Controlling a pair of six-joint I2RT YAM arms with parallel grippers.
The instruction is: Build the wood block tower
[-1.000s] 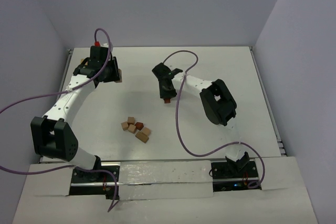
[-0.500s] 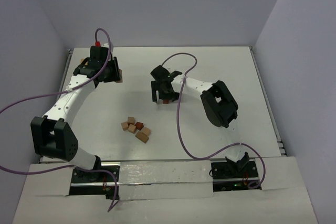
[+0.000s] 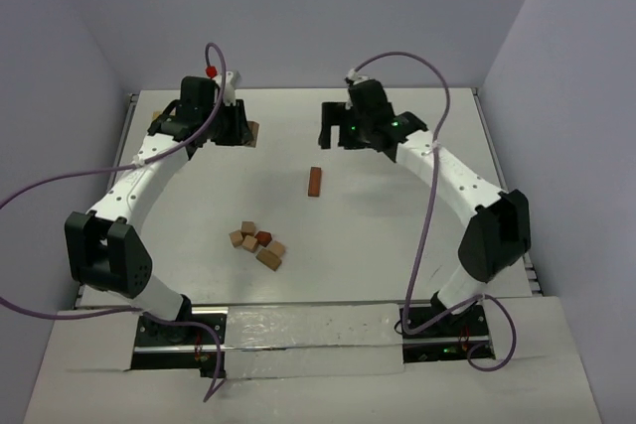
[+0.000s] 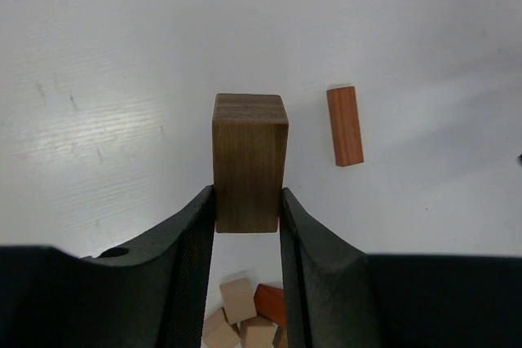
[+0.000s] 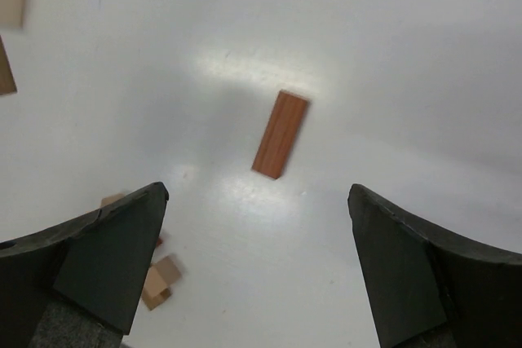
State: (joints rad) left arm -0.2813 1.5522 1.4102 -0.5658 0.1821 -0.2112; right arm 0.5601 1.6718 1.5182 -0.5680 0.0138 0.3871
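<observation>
My left gripper is shut on a dark brown wood block, held upright above the table at the far left. A reddish-brown brick lies flat and alone mid-table, also seen in the left wrist view and the right wrist view. My right gripper stands wide open and empty, raised behind that brick. A loose pile of several tan and red wood blocks lies nearer the arm bases. The tower is out of view.
A small tan object shows at the table's far left edge behind the left arm. Purple cables loop over both arms. Walls close the table at the back and sides.
My right gripper opened, left the reddish brick lying on the table, then rose and pulled back to the far side. My left gripper shifted slightly right, still holding its block.
</observation>
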